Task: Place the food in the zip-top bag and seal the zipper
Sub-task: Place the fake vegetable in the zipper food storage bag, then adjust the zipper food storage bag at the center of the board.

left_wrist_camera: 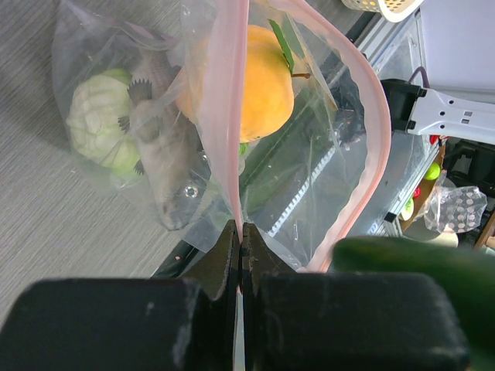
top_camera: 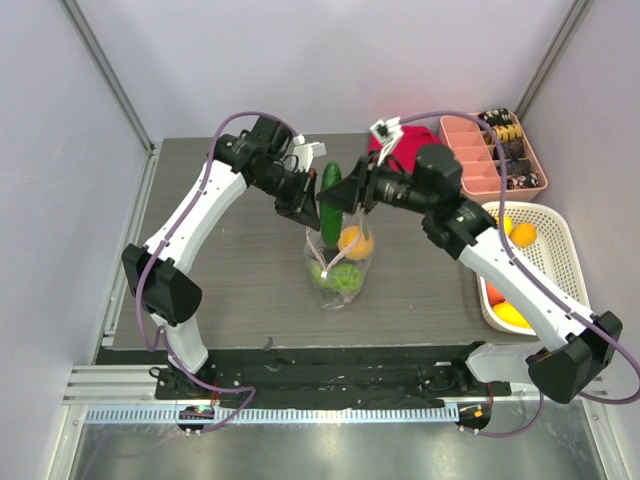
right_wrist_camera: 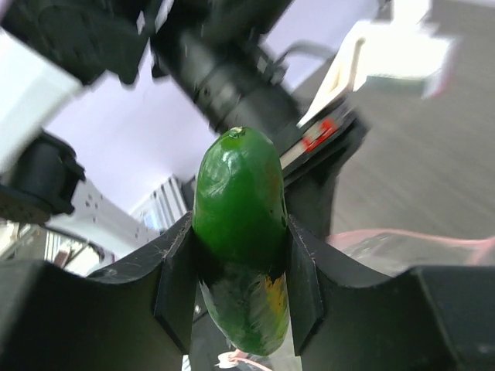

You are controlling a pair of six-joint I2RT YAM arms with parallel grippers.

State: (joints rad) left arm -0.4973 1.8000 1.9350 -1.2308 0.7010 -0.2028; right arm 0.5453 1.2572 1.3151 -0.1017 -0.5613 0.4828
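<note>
The table point(top_camera: 230, 270) is dark grey with a wood grain. It sits between pale lilac walls point(top_camera: 60, 150), and a metal rail runs along its near edge. At the far right stand a pink compartment tray point(top_camera: 470, 135) and a white slatted basket point(top_camera: 560, 235). A red cloth point(top_camera: 400, 150) lies just beside the tray.

My right arm covers most of that cloth and part of the basket, where only some orange and yellow pieces point(top_camera: 523, 233) show. What the tray holds is too small to make out. My right wrist view is blurred behind the fingers.

The zip-top bag point(top_camera: 340, 265) hangs at the middle of the table, clear and crinkly. I cannot tell whether its lower end touches the surface. My left gripper point(left_wrist_camera: 240, 232) is pinched tight on the pink zipper point(left_wrist_camera: 232, 116) at one side of the mouth, and the other pink lip bows outward, so the mouth gapes. Inside lie an orange point(left_wrist_camera: 251, 81) with a green leaf and, lower down, a pale green round piece point(left_wrist_camera: 100, 124).

My right gripper point(right_wrist_camera: 240, 263) clamps the glossy dark green cucumber point(right_wrist_camera: 240, 209) upright, just above the open mouth of the bag.
</note>
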